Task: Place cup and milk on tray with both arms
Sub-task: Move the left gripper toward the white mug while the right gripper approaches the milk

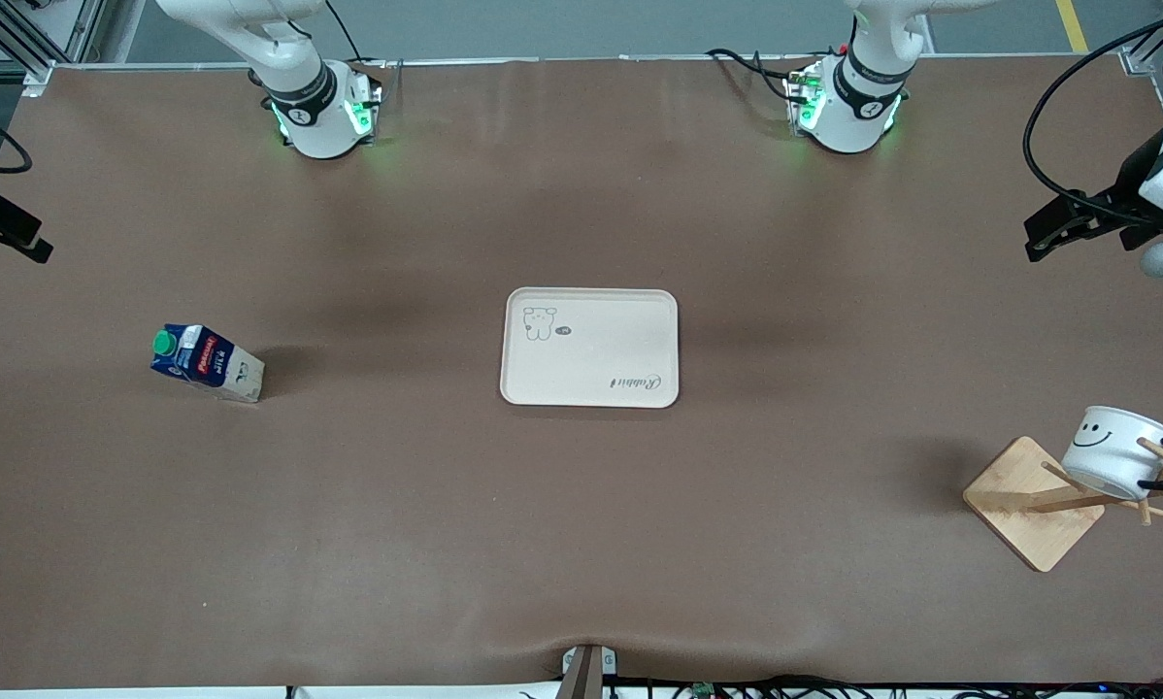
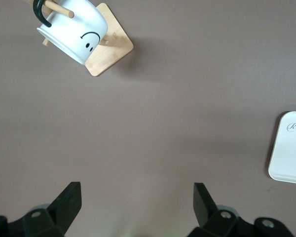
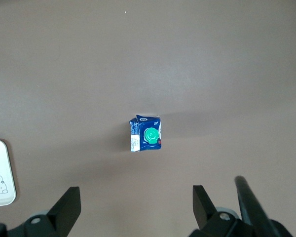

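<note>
- Nearest the front camera stands a wooden rack (image 1: 1033,505) at the left arm's end of the table, its pegs angled upward, so a mug hooked on one stays put but has to be lifted up and off along the peg.
- Largest of the task's things is the tray (image 1: 589,347), lying flat and bare mid-table, roughly between the two bases; that spot looks chosen so either arm can reach it.
- Next in size, the milk (image 1: 207,362) stands upright on the table toward the right arm's end, well apart from the tray, green cap up.
- Smaller, the cup (image 1: 1117,452) hangs by its black handle on a rack peg, tilted, smiley face outward, clear of the table.
- Left gripper (image 2: 137,203) hovers over bare table at its own end, fingers spread wide and empty, with the cup in its wrist view.
- Right gripper (image 3: 136,203) hangs high over the milk, fingers likewise wide apart and holding nothing; in the front view only a dark piece at the edge shows, probably part of it.
- Neither pick-up has begun.
</note>
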Motion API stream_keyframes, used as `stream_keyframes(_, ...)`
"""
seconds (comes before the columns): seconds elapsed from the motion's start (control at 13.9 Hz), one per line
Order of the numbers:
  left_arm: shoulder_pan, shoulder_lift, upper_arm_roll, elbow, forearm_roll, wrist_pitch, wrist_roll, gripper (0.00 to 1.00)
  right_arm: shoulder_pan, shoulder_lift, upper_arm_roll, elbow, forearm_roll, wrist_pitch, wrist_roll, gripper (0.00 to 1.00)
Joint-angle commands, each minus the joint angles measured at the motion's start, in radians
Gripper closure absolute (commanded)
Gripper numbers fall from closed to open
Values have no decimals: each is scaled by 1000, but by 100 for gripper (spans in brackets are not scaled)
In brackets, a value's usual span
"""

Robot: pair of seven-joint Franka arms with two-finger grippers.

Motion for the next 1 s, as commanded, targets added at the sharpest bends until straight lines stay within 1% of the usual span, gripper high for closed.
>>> stream_keyframes(0.0, -9, 15, 1, 25, 19, -8, 1, 0, -2, 16, 1, 28, 11, -8, 13, 0)
stream_keyframes(0.22, -12, 30, 1, 36, 19, 4, -12, 0, -2, 16, 1, 28, 11, -8, 13, 0)
stream_keyframes(0.5, -12, 66, 1, 50, 24, 43, -87, 0, -2, 27, 1, 30, 11, -7, 12, 0)
stream_keyframes(0.65, 1, 78, 1, 1, 24, 157, -88, 0, 0, 35, 1, 30, 11, -7, 12, 0)
stream_keyframes(0.93, 35, 75, 3, -91, 24, 331, -90, 0, 3, 58, 3, 30, 11, -7, 12, 0)
